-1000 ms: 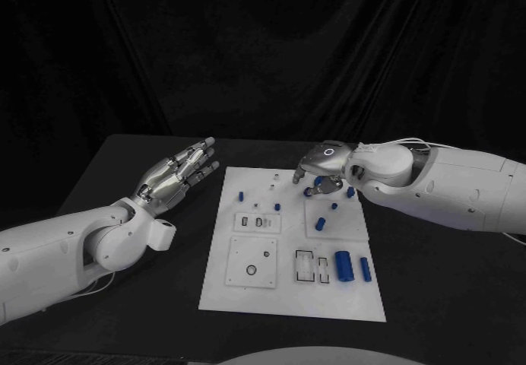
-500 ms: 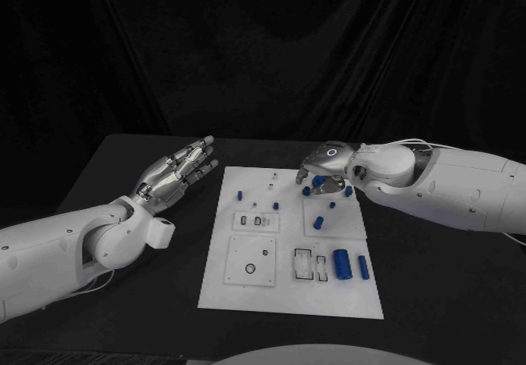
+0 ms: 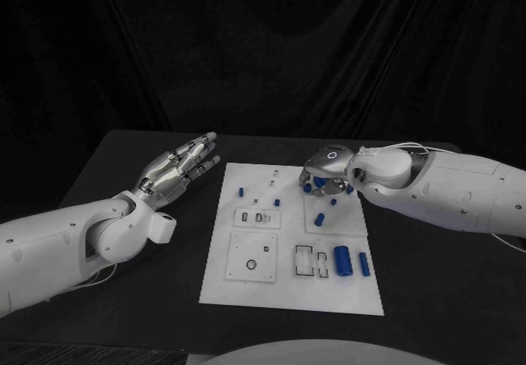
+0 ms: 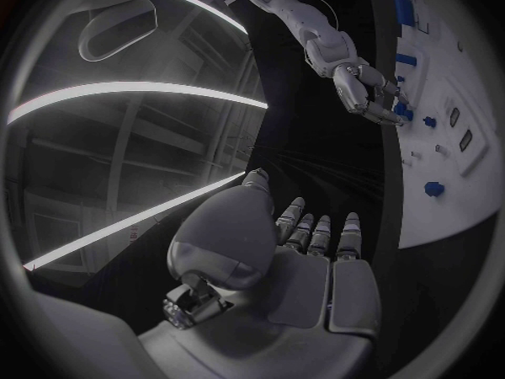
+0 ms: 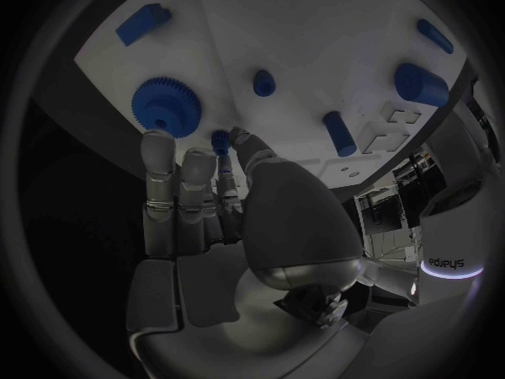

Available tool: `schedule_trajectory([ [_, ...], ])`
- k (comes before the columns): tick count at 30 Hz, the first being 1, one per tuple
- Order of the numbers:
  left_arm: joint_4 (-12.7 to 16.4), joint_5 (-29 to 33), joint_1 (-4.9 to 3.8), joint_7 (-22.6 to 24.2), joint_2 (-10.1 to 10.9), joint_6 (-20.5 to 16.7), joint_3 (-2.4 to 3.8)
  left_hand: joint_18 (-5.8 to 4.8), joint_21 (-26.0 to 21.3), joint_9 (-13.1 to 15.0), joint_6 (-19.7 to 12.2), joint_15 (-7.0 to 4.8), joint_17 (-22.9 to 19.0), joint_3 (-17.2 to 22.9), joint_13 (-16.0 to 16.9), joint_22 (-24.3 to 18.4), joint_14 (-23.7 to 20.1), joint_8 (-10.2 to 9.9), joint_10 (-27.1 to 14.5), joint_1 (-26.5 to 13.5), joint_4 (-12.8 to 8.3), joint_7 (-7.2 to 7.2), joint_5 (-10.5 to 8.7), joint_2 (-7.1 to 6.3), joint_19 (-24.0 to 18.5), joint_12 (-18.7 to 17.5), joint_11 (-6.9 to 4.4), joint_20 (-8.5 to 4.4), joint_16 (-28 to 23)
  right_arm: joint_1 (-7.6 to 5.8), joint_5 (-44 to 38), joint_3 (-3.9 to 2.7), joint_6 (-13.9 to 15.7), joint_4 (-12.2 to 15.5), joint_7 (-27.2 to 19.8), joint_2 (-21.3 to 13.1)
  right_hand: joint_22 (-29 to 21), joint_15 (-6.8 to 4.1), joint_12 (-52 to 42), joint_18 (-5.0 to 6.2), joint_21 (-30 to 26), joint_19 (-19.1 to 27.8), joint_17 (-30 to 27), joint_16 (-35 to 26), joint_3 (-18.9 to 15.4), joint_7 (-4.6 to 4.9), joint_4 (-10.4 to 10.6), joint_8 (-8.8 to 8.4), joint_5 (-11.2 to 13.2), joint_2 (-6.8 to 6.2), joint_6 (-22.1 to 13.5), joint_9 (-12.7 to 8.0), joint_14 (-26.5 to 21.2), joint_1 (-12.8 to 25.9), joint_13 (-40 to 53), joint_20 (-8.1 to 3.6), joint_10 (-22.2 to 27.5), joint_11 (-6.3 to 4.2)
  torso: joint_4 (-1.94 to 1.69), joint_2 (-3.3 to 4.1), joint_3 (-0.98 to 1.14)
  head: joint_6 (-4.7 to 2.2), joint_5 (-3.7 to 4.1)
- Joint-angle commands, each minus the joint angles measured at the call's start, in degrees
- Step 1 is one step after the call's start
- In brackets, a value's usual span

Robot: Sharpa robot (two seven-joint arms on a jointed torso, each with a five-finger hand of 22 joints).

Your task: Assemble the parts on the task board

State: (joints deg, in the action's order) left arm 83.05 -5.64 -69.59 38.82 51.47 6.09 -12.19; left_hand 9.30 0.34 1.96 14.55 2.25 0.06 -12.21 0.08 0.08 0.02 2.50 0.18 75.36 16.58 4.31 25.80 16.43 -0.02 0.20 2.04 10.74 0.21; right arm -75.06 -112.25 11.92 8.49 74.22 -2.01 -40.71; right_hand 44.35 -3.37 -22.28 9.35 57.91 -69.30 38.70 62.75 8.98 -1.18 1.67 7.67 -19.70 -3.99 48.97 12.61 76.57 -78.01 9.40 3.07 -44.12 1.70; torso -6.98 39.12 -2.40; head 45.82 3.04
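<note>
Head view: the white task board (image 3: 287,300) lies in the middle of the black table (image 3: 131,163), its long side running away from the robot. The right hand (image 3: 324,181) hangs over the far right part of the board, fingers pointing down among the small blue parts there. In the right wrist view its fingertips (image 5: 158,147) are drawn close together just beside a blue gear (image 5: 167,104) that lies flat on the board, and a small blue peg (image 5: 219,141) shows between thumb and fingers; whether the hand actually pinches that peg cannot be told.

Other blue parts lie apart from the hand: a short cylinder (image 3: 319,220) near the board's middle right, and a thick cylinder (image 3: 343,262) with a slimmer pin (image 3: 364,264) just beside it, near the right edge. Rectangular slots (image 3: 305,261) sit left of these two, and a square plate with an oval hole (image 3: 252,259) lies further left.

The left hand (image 3: 175,171) is held above the table left of the board, palm facing sideways, fingers straight and slightly apart, holding nothing.
</note>
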Motion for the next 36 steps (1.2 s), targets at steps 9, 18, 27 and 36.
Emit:
schedule_trajectory([
  [9,-0.3,-0.1,-0.1,3.8,-0.3,1.6,0.05,1.07,-0.3,0.2,1.2,0.86,-0.1,0.4,0.0,-0.1,0.0,0.7,0.1,0.3,0.0,0.43,0.54,0.07,0.0,-0.1,0.83,0.47,-0.2,0.94,-0.5,-0.05,3.3,-2.3,-2.4,1.3,3.6,-0.59,-2.2,-0.71,2.5,-1.2,2.2,1.7,3.0,0.45,-0.6,2.44,-0.3,0.34,2.0,2.7,0.9,-1.3,1.0,-0.55,-2.3,-0.88,-0.03,-0.06,-0.05,0.21,0.13],
  [18,-0.6,-0.1,-0.1,3.5,-0.5,1.8,0.05,1.08,-0.3,0.2,1.5,1.07,-0.1,0.6,0.0,-0.1,0.0,0.8,0.1,0.4,0.0,0.58,0.77,0.08,0.0,-0.1,1.0,0.61,-0.2,1.38,-0.5,-0.05,5.8,-3.9,-4.0,2.0,9.2,-1.74,-3.2,-1.57,6.2,-3.2,4.5,3.2,6.9,2.5,-1.6,6.57,0.5,0.77,4.5,6.7,2.1,-2.9,1.0,-1.62,-8.9,-2.51,0.01,-0.19,-0.1,0.39,0.05],
  [27,-0.5,-0.1,-0.09,3.1,-0.2,1.8,0.05,1.08,-0.3,0.2,1.8,1.29,-0.1,0.9,0.1,-0.1,0.0,1.0,0.3,0.8,-0.2,0.7,1.48,0.02,0.0,0.0,1.15,0.88,-0.2,1.31,-0.5,-0.05,8.7,-3.8,-4.6,1.5,12.4,-1.81,-2.8,-2.13,8.3,-4.3,5.0,3.5,8.1,3.27,-2.2,8.7,1.0,0.67,5.8,8.9,2.8,-3.6,0.7,-1.79,-12.4,-2.46,-0.06,-0.23,-0.13,0.38,-0.1],
  [36,-0.1,-0.1,-0.1,2.9,0.2,1.6,0.05,1.08,-0.3,0.2,1.9,1.35,-0.1,1.0,0.1,-0.1,0.0,1.1,0.3,1.1,-0.3,0.71,1.86,-0.06,0.0,0.0,1.16,1.0,-0.2,-1.17,2.5,-0.06,8.8,-2.2,-4.4,1.7,13.5,-1.75,-1.9,-2.29,9.0,-4.6,4.9,3.3,8.5,3.57,-2.3,9.06,1.6,0.47,5.5,9.6,3.0,-3.8,0.4,-1.76,-12.8,-2.26,0.12,-0.21,-0.21,0.36,-0.58],
])
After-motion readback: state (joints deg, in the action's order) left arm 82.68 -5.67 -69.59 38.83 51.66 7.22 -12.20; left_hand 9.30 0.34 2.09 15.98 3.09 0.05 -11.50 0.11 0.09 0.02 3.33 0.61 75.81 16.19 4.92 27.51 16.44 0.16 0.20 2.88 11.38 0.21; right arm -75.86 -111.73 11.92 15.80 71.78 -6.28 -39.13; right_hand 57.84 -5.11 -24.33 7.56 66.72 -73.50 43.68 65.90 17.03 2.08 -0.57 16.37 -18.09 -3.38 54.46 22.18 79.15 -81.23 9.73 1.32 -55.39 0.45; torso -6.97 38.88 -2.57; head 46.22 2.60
